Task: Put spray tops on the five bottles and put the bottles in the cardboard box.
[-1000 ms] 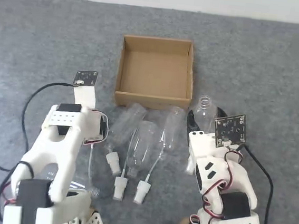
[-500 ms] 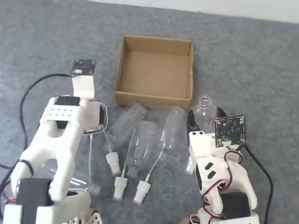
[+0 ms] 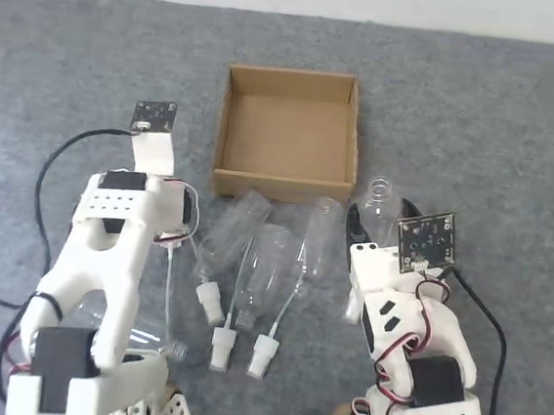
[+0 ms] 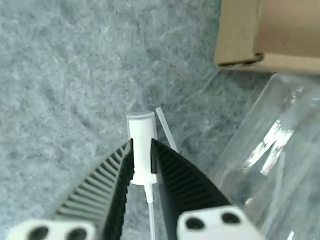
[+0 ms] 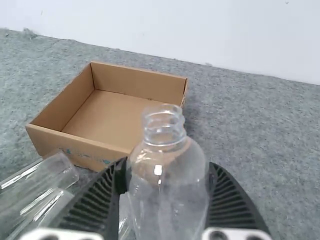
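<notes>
Now, spray top point(image 4: 141, 129) nipped in left pincer point(image 4: 142, 146), upright bottle point(image 5: 167, 186) gripped in right pincer point(image 5: 166, 169).

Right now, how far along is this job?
Done: nothing; the cardboard box is empty. In hand: left jaws grip a spray top, right jaws hold an uncapped bottle. Left: capping every bottle, then boxing them.

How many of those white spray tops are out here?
5 spray tops: three lie on the carpet between the arms, one is held in the left gripper. A fifth shows at the left edge of the right gripper.
</notes>
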